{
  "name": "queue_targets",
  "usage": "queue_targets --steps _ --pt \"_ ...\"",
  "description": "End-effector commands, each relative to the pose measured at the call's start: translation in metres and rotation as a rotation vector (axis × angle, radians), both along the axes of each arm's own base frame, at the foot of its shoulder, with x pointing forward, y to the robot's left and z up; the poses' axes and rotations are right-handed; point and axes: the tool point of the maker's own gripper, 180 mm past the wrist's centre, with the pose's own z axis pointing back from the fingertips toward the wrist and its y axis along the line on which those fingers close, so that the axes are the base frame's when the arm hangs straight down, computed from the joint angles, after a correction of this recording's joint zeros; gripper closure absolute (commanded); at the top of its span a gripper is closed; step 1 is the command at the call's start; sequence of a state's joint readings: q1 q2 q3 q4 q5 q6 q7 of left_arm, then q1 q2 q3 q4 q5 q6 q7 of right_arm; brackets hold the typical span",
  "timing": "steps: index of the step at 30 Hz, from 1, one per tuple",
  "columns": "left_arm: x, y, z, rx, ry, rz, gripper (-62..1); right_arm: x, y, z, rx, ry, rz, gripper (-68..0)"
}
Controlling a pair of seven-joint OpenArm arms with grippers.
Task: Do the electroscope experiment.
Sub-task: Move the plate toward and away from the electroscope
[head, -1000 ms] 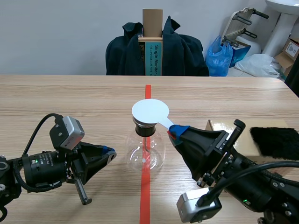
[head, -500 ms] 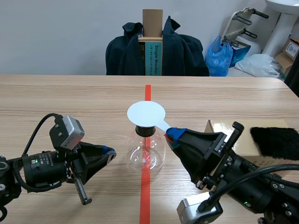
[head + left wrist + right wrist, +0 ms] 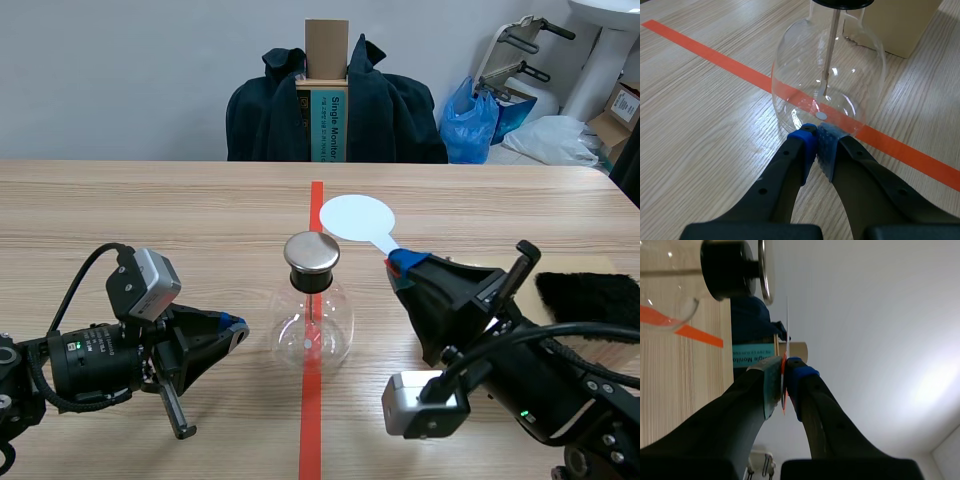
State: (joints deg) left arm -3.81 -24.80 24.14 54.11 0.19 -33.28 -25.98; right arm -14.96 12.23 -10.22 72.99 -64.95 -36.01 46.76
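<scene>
Electroscope (image 3: 314, 310) is standing mid-surface (image 3: 150, 220). Right gripper (image 3: 398, 265) is clamping white paddle (image 3: 357, 216), holding it just beyond electroscope's cap (image 3: 312, 252), apart. Left gripper (image 3: 236, 325) is sitting closed, empty, beside electroscope. Seemingly midway: paddle in hand, cap contact outstanding.

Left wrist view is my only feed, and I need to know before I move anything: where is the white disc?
Observer: The right claw is shut on the disc, by its handle.
Operator: Is it over the cap?
Observer: No. In the scene view the disc is beyond the cap and toward the right, not covering it.
Operator: Anything else on that side?
Observer: Black fur lies on the box.
</scene>
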Motion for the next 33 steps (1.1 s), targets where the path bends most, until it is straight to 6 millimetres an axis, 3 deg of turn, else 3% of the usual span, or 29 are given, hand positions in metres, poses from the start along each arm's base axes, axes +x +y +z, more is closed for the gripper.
queue_targets --steps 1,7,14,20,33 --pt "0.004 -0.003 0.011 -0.032 -0.023 0.0 -2.5 0.011 -0.01 0.009 0.007 -0.032 -0.048 -0.8" --pt "0.004 -0.003 0.011 -0.031 -0.023 0.0 -2.6 0.029 -0.035 0.017 0.071 -0.025 -0.215 -0.8" --pt "0.004 -0.003 0.01 -0.029 -0.021 0.0 -2.6 0.038 -0.063 0.063 0.174 -0.106 -0.368 -0.8" --pt "0.004 -0.003 0.01 -0.027 -0.021 0.0 -2.6 0.02 -0.079 0.094 0.181 -0.172 -0.406 -0.8" --pt "0.006 0.002 0.01 -0.019 -0.025 0.006 -2.5 -0.026 -0.098 0.114 0.175 -0.144 -0.46 -0.8"
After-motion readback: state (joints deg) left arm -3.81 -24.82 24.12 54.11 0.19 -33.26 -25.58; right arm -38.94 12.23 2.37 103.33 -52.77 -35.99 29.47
